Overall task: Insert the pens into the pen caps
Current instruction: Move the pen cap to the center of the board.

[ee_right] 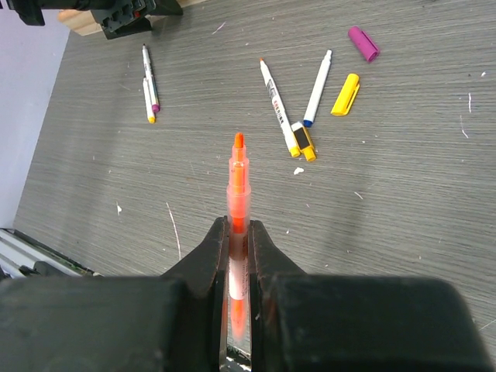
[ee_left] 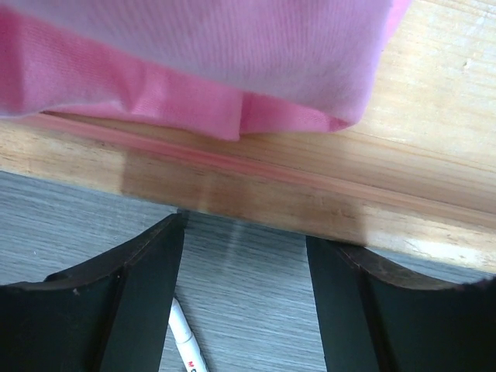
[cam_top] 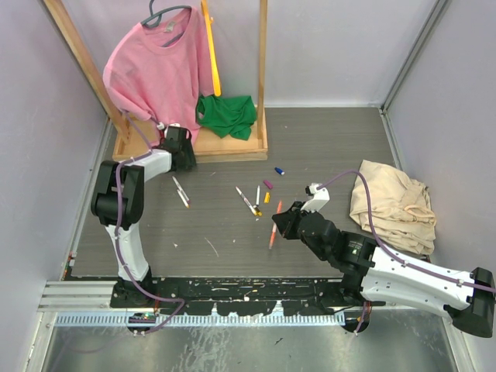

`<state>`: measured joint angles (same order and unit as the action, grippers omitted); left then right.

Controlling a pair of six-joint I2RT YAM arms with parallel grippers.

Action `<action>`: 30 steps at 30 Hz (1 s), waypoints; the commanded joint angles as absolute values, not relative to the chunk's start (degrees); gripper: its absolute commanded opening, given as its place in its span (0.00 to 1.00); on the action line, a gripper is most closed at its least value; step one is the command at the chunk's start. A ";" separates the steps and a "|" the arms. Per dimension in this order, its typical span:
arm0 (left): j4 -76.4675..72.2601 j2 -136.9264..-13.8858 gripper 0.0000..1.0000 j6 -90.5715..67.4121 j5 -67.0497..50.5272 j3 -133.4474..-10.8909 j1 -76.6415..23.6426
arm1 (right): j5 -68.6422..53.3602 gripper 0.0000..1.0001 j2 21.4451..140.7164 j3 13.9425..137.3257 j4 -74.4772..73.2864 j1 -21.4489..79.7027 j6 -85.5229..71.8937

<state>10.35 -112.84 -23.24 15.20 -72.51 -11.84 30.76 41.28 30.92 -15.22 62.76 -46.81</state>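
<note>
My right gripper (ee_right: 239, 229) (cam_top: 282, 219) is shut on an orange pen (ee_right: 239, 182) (cam_top: 273, 232), whose bare tip points forward over the table. Ahead lie a white pen with a yellow end (ee_right: 279, 108), a white pen with a blue end (ee_right: 318, 77), a yellow pen cap (ee_right: 346, 94) and a magenta pen cap (ee_right: 363, 43). A blue pen cap (cam_top: 279, 170) sits farther back. Two more pens (cam_top: 180, 190) lie side by side at the left. My left gripper (ee_left: 244, 302) (cam_top: 184, 157) stands open and empty just beyond them, one white pen (ee_left: 186, 341) by its left finger.
A wooden rack base (ee_left: 310, 194) (cam_top: 232, 147) lies right in front of the left gripper, with a pink shirt (cam_top: 155, 70) hanging over it and a green cloth (cam_top: 226, 115) on it. A beige cloth (cam_top: 391, 205) lies at the right. Purple walls close in both sides.
</note>
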 commanded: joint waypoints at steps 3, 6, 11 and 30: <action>9.18 -114.29 0.66 -25.72 19.01 -74.88 -11.24 | 31.05 0.00 41.84 32.42 -13.45 62.20 -45.66; 7.90 -114.46 0.67 -24.72 17.13 -74.73 -11.16 | 30.92 0.00 42.39 32.80 -13.45 62.05 -45.29; 4.36 -114.59 0.65 -20.77 8.41 -73.89 -11.16 | 30.98 0.00 42.53 32.64 -13.45 61.89 -45.09; -11.08 -102.92 0.66 -21.29 9.66 -57.96 -11.24 | 30.16 0.00 43.62 32.70 -13.18 61.40 -45.20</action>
<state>-4.93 -106.94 -20.32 9.61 -59.94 -11.25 30.00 42.94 30.92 -15.22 61.73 -45.98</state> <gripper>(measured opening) 0.649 0.129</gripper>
